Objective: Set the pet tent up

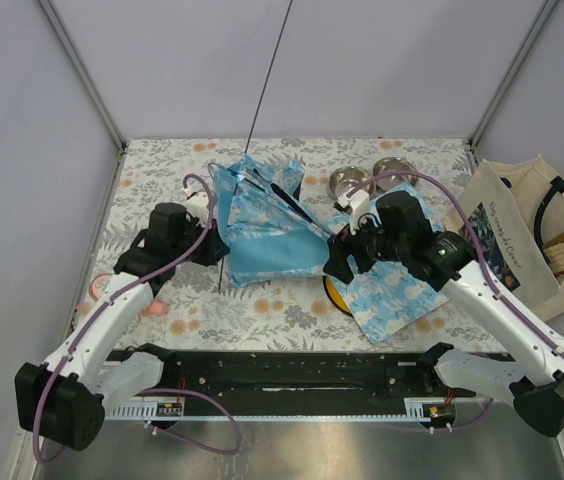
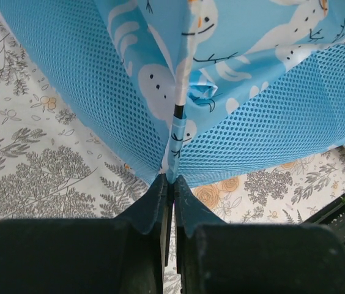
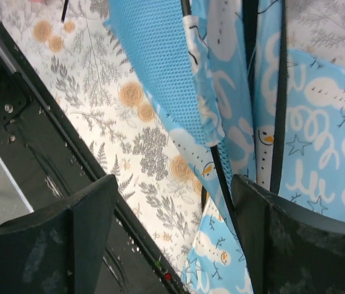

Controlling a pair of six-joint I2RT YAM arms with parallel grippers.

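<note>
**Pet tent collapsed at mid-worktop: left corner gripped, right side free**

I find the worktop carrying the pet tent at its centre, between the two arms. It lies slumped in a loose heap and is not yet standing. The matching printed mat lies just beside it to the right, partly under the right arm.

Handling, in my judgement: light, soft and limp. The thin fabric and mesh panels will sag and slide, so only the poles give it any stiffness. The poles look springy and could flick if released under load. I would take hold at corners, pole ends or sleeves, not on loose cloth.

Orientation: the heap's long axis runs roughly from the near edge toward the rear wall. One thin black pole continues that line well beyond the fabric, pointing rearward. I cannot tell where the doorway faces.

The left fingers are pressed together on a tent corner, where a pole end sticks out of its fabric sleeve. The right fingers stand wide apart and hold nothing. A black pole runs just beside one of them.
</note>
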